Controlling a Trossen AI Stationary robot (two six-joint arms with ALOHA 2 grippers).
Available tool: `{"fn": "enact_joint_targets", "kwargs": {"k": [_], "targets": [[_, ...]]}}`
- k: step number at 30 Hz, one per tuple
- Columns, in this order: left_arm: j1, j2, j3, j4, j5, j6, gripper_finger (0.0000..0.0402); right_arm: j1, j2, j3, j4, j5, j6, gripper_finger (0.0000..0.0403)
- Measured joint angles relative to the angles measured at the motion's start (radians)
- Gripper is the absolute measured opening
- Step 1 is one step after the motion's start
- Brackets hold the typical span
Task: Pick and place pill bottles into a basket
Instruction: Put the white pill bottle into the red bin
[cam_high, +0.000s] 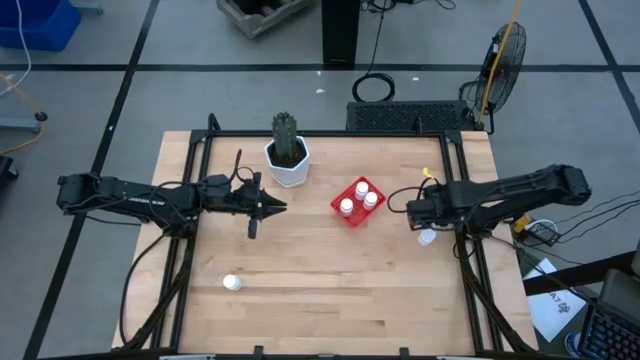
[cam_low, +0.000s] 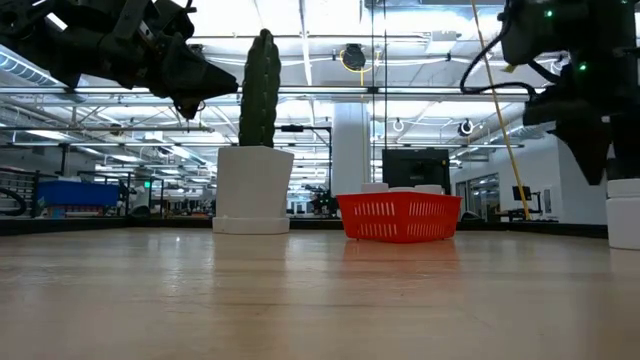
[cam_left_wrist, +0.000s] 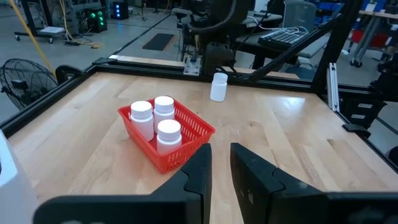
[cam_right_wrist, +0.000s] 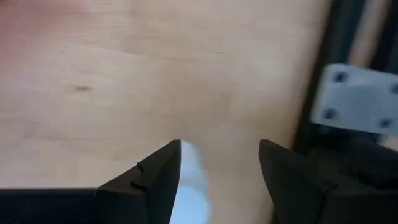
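Observation:
The red basket (cam_high: 347, 190) stands mid-table with three white pill bottles (cam_left_wrist: 155, 121) upright in it. Another pill bottle (cam_high: 428, 238) stands upright on the wood near the right rail, also in the left wrist view (cam_left_wrist: 219, 87) and at the low view's right edge (cam_low: 624, 222). My right gripper (cam_right_wrist: 221, 146) hangs open above it, pointing down, fingers clear of the bottle (cam_right_wrist: 189, 183). One more bottle (cam_high: 232, 283) rests on the table at the near left. My left gripper (cam_left_wrist: 221, 165) hovers shut, nearly level, left of the basket.
A white faceted pot with a green cactus (cam_high: 288, 160) stands behind my left gripper at the far left. Black frame rails (cam_high: 470, 260) run along the table's sides. Bare wood lies between the basket and the near edge.

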Motion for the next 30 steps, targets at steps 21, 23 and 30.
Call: {"fn": "enact_joint_targets", "kwargs": {"k": [21,23,30], "targets": [[0.000,0.000,0.000,0.000,0.000,0.000,0.0062,0.227,0.018,0.002,0.100,0.024,0.150,0.0256],[0.000,0.000,0.000,0.000,0.000,0.000,0.0062,0.232,0.032,0.002,0.105,0.025,0.152,0.0251],[0.000,0.000,0.000,0.000,0.000,0.001,0.0062,0.231,0.061,0.002,0.113,-0.003,0.161,0.0247]]}}
